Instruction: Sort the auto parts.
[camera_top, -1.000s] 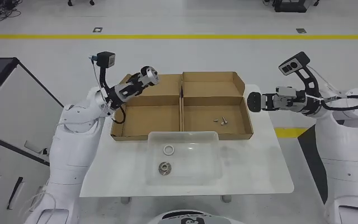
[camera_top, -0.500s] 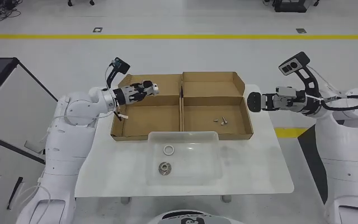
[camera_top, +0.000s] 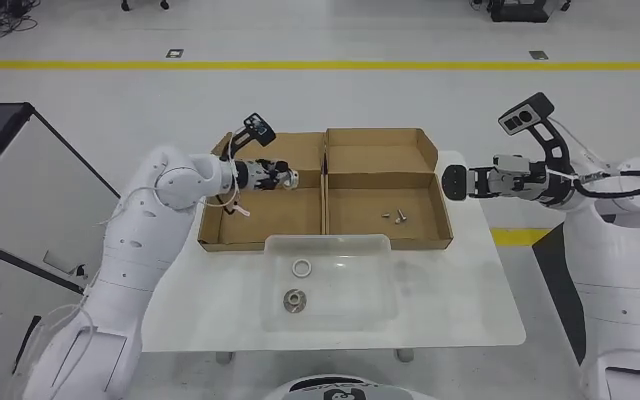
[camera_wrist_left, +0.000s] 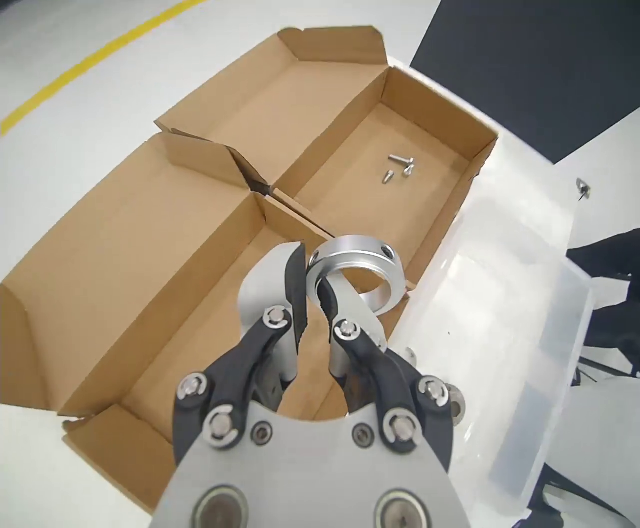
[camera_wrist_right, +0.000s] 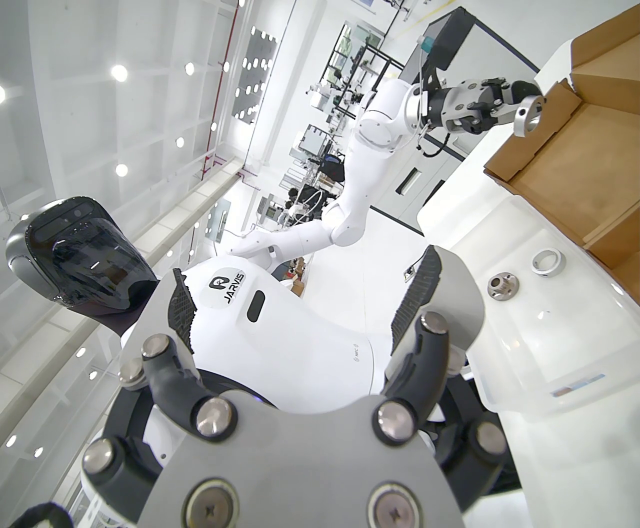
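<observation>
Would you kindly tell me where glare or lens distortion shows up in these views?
Left wrist view: the metal ring held in the left tool gleams with highlights. Right wrist view: ceiling lamps glare as white spots, the ceiling grid bends, the clear tray carries reflections. Top view: light is even.

1. white rounded-corner table (camera_top: 480, 300).
2. at 11 o'clock, an open brown cardboard box (camera_top: 270, 215); at 1 o'clock, touching it, a second such box (camera_top: 360, 215).
3. at 6 o'clock, a clear plastic tray (camera_top: 350, 290) just beside both.

The left box (camera_top: 265, 215) opens upward, walled at 3 o'clock by the right box (camera_top: 360, 215) and at 5 o'clock by the clear tray (camera_top: 325, 238).
</observation>
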